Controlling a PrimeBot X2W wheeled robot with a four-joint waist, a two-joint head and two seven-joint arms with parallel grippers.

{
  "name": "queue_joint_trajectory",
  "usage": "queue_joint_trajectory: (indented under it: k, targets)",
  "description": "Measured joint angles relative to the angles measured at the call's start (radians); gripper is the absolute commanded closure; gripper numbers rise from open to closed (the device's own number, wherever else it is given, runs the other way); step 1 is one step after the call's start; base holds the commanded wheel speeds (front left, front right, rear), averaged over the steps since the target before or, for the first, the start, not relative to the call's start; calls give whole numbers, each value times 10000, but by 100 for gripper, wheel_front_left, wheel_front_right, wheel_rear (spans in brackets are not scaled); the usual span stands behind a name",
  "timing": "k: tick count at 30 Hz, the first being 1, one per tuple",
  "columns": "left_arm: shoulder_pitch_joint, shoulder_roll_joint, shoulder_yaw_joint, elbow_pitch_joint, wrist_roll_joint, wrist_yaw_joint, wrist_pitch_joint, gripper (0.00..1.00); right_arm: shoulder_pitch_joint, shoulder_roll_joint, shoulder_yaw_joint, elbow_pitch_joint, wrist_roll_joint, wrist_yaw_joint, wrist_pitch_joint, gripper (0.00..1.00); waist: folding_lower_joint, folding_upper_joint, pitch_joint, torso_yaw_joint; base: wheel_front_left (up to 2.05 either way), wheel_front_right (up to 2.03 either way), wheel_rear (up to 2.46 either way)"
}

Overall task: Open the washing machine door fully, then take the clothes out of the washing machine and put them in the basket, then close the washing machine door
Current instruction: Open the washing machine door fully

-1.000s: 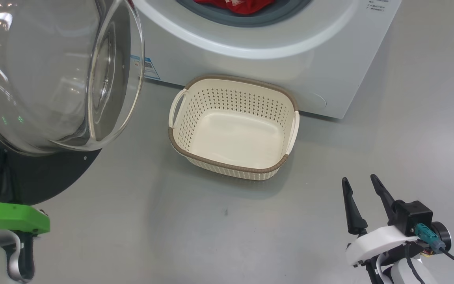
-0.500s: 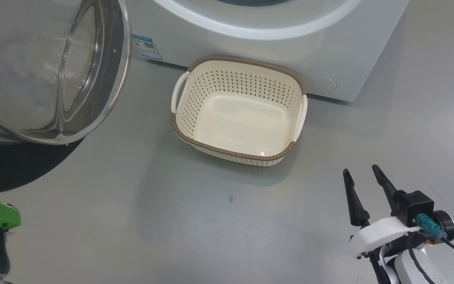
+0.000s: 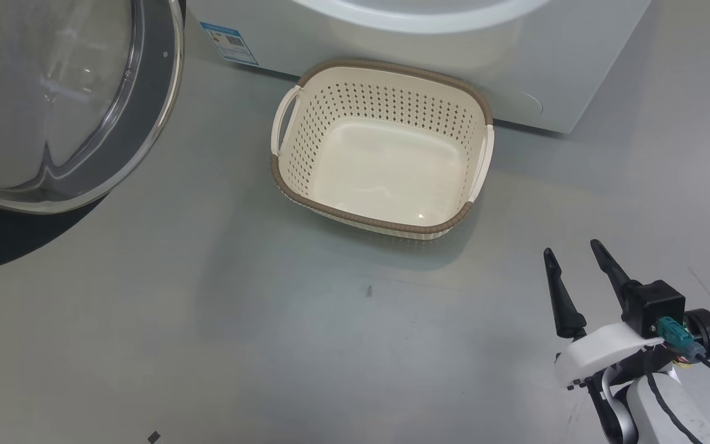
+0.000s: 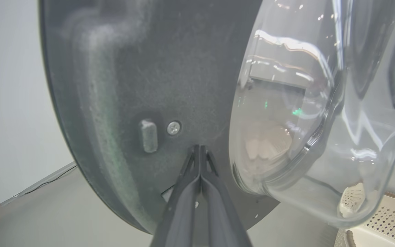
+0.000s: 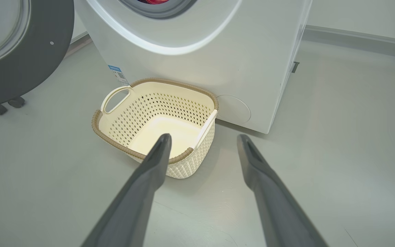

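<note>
Glossy black plastic and bulging glass are judged to make the door (image 3: 156, 92) stiff, heavy and slippery; it is best pushed at the rim. At upper left it is swung open, the left gripper (image 4: 200, 148), fingers pressed together, set against its dark inner face. The right gripper (image 3: 572, 248) is held spread at lower right, well apart from the basket (image 3: 386, 98) and the soft red clothes (image 5: 148, 1).

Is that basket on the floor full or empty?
Empty. The basket shows its bare cream bottom and perforated walls in the head and right wrist views; nothing lies inside.
</note>
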Motion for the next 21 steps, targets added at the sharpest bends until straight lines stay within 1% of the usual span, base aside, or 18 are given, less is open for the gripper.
queue_joint_trajectory:
  k: [5,11,13,21]
  targets:
    - [-323,222,48,336,2,-59,-10,100,-53,-81,-38,-142,-17,-159,88,0,0,0,220,30,0,0,0]
    - [-719,249,79,725,2,-155,-13,100,-152,-167,-59,-307,-81,-173,201,0,0,0,459,90,0,0,0]
    - [-827,265,100,871,2,-176,-36,100,-156,-169,-58,-357,-94,-245,253,0,0,0,536,102,0,0,0]
    - [-1137,242,194,1338,-4,-228,-40,100,-185,-267,-73,-449,-165,-259,339,0,0,0,731,145,0,0,0]
